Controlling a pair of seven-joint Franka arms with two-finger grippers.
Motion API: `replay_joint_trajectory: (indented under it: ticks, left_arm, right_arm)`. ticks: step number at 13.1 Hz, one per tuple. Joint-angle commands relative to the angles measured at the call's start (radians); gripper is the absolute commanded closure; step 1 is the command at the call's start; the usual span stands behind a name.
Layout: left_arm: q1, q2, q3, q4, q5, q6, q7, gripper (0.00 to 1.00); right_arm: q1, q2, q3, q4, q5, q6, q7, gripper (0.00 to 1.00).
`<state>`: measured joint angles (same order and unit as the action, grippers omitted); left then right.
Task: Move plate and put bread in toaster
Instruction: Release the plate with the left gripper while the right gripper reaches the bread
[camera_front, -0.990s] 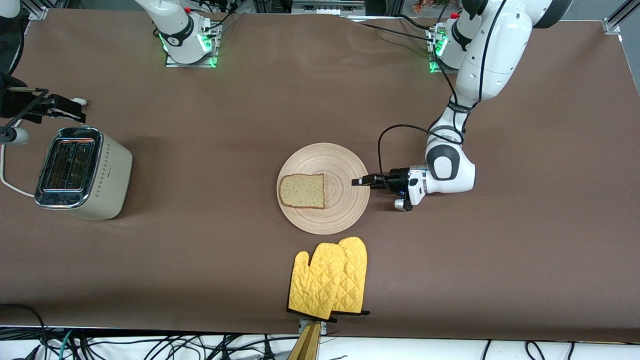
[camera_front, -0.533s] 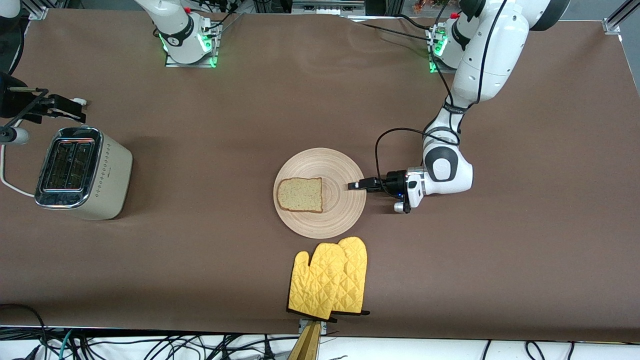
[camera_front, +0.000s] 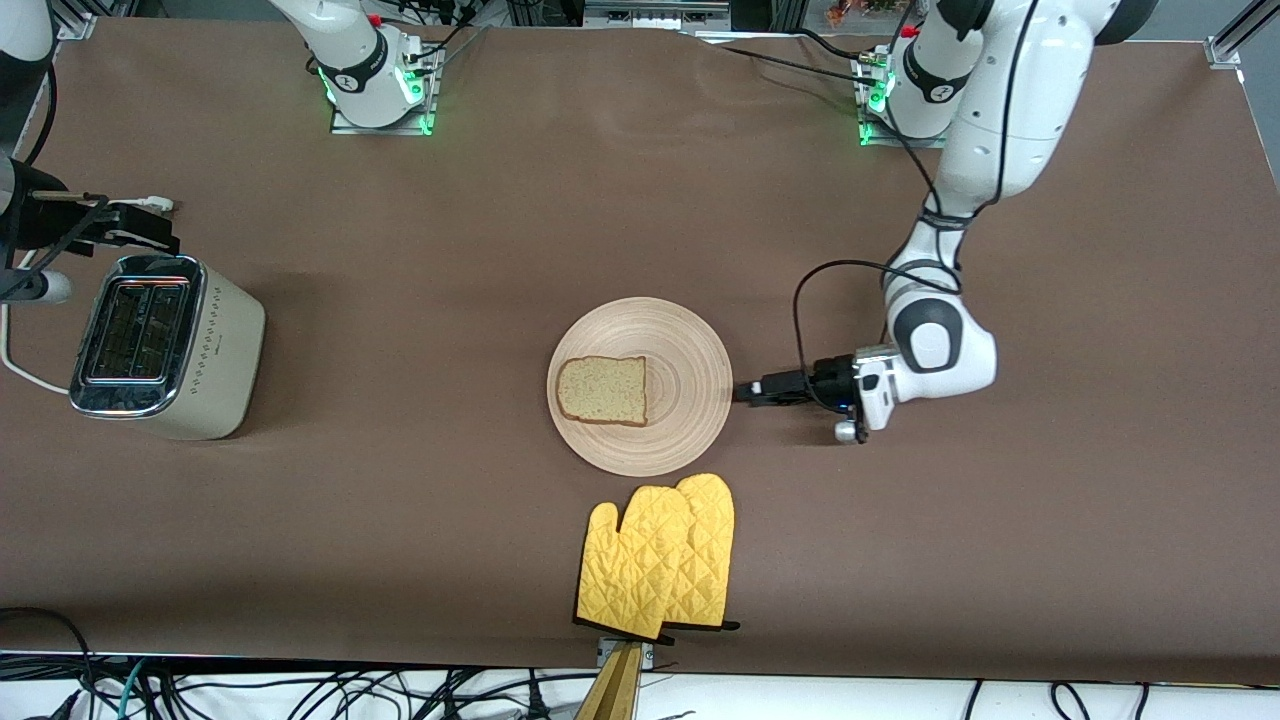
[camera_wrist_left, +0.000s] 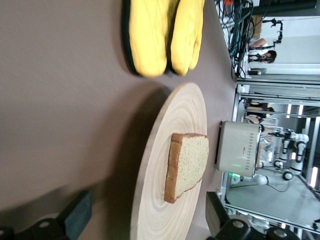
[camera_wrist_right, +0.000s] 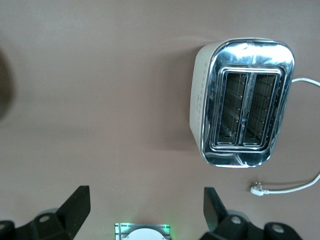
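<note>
While the bread (camera_front: 602, 390) lies flat on the plate (camera_front: 690, 350) at the middle of the table, on the half of the plate toward the right arm's end, nothing is holding either. The slice has no marked long axis, and its brown crust edge faces the left gripper (camera_front: 745, 393) in the left wrist view. That gripper sits low just beside the plate rim, on the side toward the left arm's end, fingers spread wide and clear of the wood. The toaster (camera_front: 160, 345) stands well apart at the right arm's end, slots up and empty. Above it hangs the right gripper (camera_wrist_right: 145, 210), also wide open, looking straight down on the chrome top. Yellow oven mitts (camera_front: 660, 560) lie nearer the front camera than the plate. By my judgement the plate move is finished, and the left gripper is much the closer to the bread.
</note>
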<state>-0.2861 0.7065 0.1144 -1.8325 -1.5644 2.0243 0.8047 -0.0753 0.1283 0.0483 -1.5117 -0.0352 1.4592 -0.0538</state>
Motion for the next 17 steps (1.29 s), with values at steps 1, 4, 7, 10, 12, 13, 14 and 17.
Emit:
replay_joint_trajectory:
  ticks: [1, 4, 7, 10, 12, 13, 14, 17]
  left_arm:
    - [0.132, -0.206, -0.012, -0.129, 0.232, -0.013, -0.102, 0.0]
    - [0.284, -0.382, -0.067, -0.143, 0.61, -0.022, -0.364, 0.0]
    - [0.347, -0.481, -0.079, -0.143, 0.861, -0.065, -0.475, 0.0]
    - [0.378, -0.57, -0.093, -0.143, 1.085, -0.085, -0.589, 0.0]
    - [0.384, -0.625, -0.12, -0.131, 1.243, -0.124, -0.718, 0.0]
    - [0.386, -0.643, -0.142, -0.128, 1.309, -0.133, -0.763, 0.0]
    - [0.384, -0.662, -0.15, -0.126, 1.369, -0.138, -0.792, 0.0]
    - [0.384, -0.68, -0.206, -0.084, 1.501, -0.182, -0.915, 0.0]
  right_arm:
    - [0.002, 0.004, 0.005, 0.024, 0.003, 0.01, -0.006, 0.0]
    - [0.003, -0.003, 0.008, 0.022, 0.014, 0.009, -0.005, 0.0]
    - [0.044, 0.028, 0.012, 0.021, 0.072, 0.05, 0.076, 0.0]
    - [0.152, 0.103, 0.012, 0.021, 0.153, 0.16, 0.238, 0.0]
    - [0.241, 0.167, 0.012, 0.021, 0.153, 0.271, 0.339, 0.0]
    - [0.279, 0.207, 0.012, 0.021, 0.153, 0.326, 0.379, 0.0]
    - [0.31, 0.246, 0.012, 0.021, 0.153, 0.376, 0.399, 0.0]
    - [0.356, 0.335, 0.012, 0.021, 0.155, 0.461, 0.405, 0.0]
